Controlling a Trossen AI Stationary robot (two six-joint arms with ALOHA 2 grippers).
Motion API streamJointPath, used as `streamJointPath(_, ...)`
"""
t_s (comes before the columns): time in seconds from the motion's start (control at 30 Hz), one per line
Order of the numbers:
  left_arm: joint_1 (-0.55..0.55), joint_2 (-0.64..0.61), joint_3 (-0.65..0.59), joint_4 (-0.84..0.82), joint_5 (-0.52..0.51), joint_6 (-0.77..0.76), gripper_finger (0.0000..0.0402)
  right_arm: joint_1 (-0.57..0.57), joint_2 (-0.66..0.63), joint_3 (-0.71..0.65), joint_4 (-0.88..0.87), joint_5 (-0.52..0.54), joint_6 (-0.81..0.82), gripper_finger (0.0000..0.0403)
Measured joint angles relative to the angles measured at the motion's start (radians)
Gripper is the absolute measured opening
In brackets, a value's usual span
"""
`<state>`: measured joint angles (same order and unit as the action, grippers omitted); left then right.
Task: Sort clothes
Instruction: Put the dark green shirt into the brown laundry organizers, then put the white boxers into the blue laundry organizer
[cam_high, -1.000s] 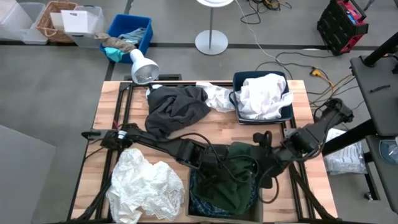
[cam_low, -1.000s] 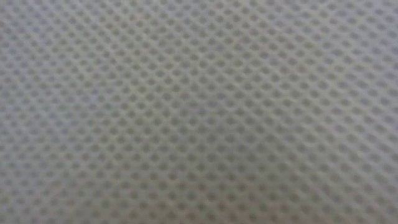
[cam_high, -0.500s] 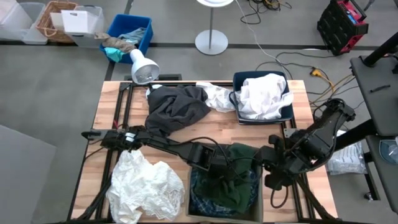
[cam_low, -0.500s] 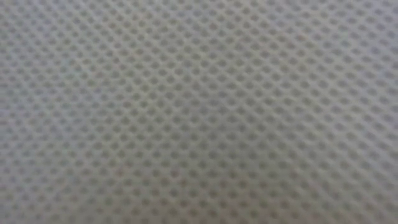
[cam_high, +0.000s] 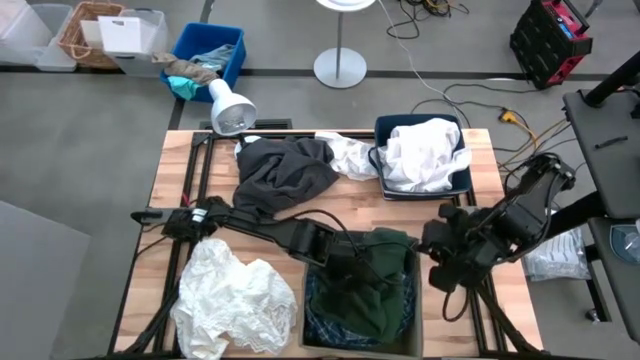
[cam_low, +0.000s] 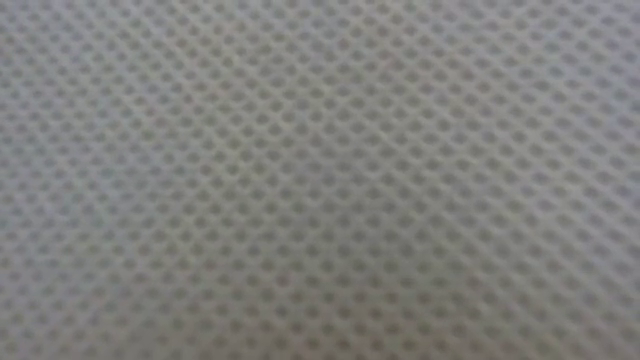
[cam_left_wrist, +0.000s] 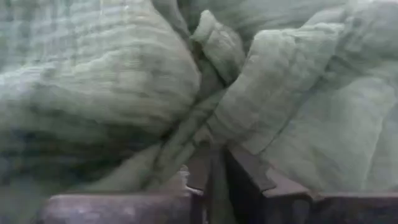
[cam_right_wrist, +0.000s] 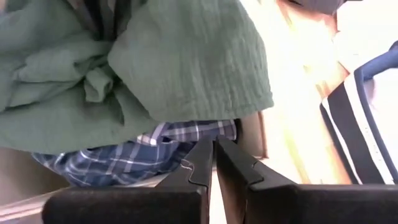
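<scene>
Low view: mesh only | left gripper (cam_left_wrist: 208, 168) seemingly pinching green garment (cam_high: 375, 275) | right gripper (cam_right_wrist: 213, 163) closed, empty

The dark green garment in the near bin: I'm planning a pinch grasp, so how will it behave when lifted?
The dark green garment lies crumpled in deep folds, so it is probably floppy and will drape and trail. Its crinkled weave looks light and grippy rather than slippery. It rests on the plaid shirt, which might drag along.
</scene>
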<state>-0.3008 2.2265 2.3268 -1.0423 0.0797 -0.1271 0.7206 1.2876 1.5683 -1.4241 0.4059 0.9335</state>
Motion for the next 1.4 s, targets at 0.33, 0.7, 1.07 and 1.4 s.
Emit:
streamJointPath(0.33,-0.011,-0.107,0.027,-0.092,0.034,-0.053,0.0135,-0.124,-0.017,0.093,-0.003,-0.001,-0.009,0.0012)
streamJointPath(0.7,-0.014,-0.26,0.027,-0.091,-0.092,-0.041,0.0171,-0.531,0.082,0.332,-0.015,-0.071,-0.266,0.0012)
streamJointPath(1.07,-0.013,-0.455,0.029,-0.092,-0.553,0.037,0.0169,-0.976,0.19,0.435,-0.01,-0.306,-1.182,0.0012)
streamJointPath(1.4,-0.011,-0.544,0.029,-0.094,-0.806,0.04,0.0168,-1.35,0.217,0.347,0.276,-0.644,-1.198,0.0012)
